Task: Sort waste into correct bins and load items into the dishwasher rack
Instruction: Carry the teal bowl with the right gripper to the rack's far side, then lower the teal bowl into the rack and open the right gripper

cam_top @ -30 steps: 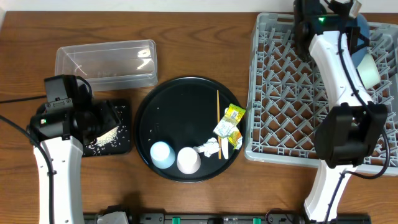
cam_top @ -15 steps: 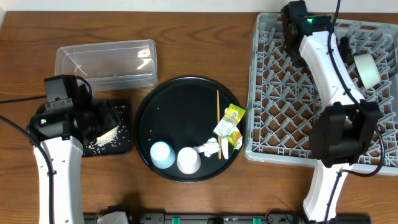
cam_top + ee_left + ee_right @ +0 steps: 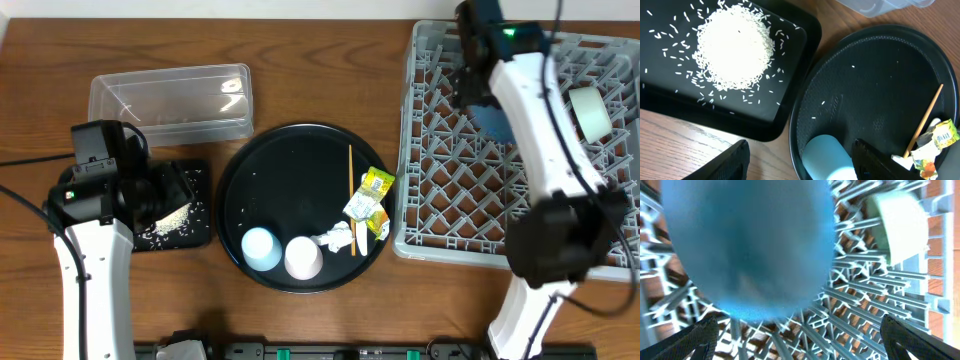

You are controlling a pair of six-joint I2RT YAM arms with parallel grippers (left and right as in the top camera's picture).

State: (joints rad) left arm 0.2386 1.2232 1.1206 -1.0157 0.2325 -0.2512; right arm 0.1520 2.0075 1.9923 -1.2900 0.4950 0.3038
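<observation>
The right gripper (image 3: 797, 335) is holding its jaws wide and empty just over the large blue bowl-like plate (image 3: 745, 245), which is lying in the far-left part of the grey plastic lattice dishwasher rack (image 3: 440, 200), with the small cream bowl (image 3: 590, 112) sitting at its far right. The left gripper (image 3: 802, 157) is hanging with its jaws partly apart, gripping nothing, above the near edge of the shallow black rectangular tray (image 3: 790, 105) carrying the white rice grains (image 3: 735, 50). I am judging the work roughly half done: on the round black tray (image 3: 290, 180) the pale blue cup (image 3: 261, 247), whitish cup (image 3: 303, 257), thin wooden stick (image 3: 350, 190), yellow-green wrappers (image 3: 372, 195) and crumpled white scrap (image 3: 335, 238) are waiting.
</observation>
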